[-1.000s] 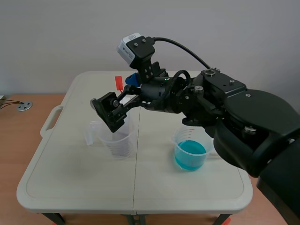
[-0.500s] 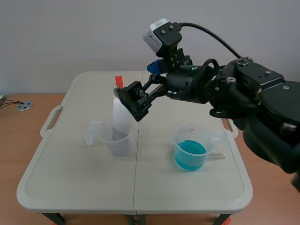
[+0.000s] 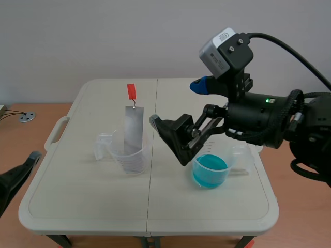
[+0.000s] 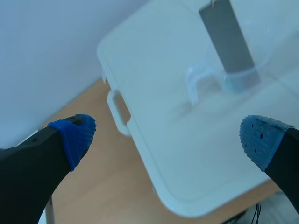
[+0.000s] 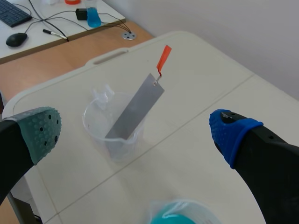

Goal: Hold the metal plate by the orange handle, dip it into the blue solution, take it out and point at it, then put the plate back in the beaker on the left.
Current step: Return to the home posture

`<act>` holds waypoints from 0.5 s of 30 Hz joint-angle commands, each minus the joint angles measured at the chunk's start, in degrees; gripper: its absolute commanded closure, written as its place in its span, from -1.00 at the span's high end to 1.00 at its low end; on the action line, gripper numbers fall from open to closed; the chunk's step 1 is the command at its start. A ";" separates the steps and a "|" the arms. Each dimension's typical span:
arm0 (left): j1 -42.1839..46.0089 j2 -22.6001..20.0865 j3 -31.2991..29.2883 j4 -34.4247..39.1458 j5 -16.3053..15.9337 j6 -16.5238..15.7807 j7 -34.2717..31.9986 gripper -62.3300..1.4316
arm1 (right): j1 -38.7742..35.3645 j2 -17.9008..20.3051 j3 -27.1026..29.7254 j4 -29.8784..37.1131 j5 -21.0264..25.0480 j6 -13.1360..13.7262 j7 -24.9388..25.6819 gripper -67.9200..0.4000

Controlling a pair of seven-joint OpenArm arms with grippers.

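The grey metal plate stands leaning in the clear left beaker, its orange handle sticking up above it. Nothing holds it. My right gripper hangs open above the table's middle, between this beaker and the beaker of blue solution. In the right wrist view the plate, handle and left beaker lie ahead of the open right gripper; the blue solution is just under it. My left gripper is open, raised beside the table's near-left corner, with the plate far ahead.
The white folding table has a carry handle on its left edge and a seam down the middle. A wooden desk top surrounds it. A desk with a keyboard, mouse and cables lies beyond the table in the right wrist view.
My right gripper has drawn back to the right, from the left beaker to over the table's middle, leaving the plate standing in the beaker. The left gripper has come into view at bottom left.
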 commanded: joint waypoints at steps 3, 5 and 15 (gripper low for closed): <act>-2.97 2.23 0.46 1.81 -0.20 -0.35 -1.25 1.00 | -3.98 2.84 3.08 3.78 -1.01 -0.48 2.51 0.96; -4.81 3.76 0.46 2.14 -0.17 -0.52 -1.27 1.00 | -6.88 4.11 4.79 5.40 -1.07 -0.72 3.41 0.96; -10.01 6.34 4.94 2.14 0.09 -3.76 -4.15 1.00 | -20.79 6.32 12.59 9.38 -2.89 -2.14 8.74 0.96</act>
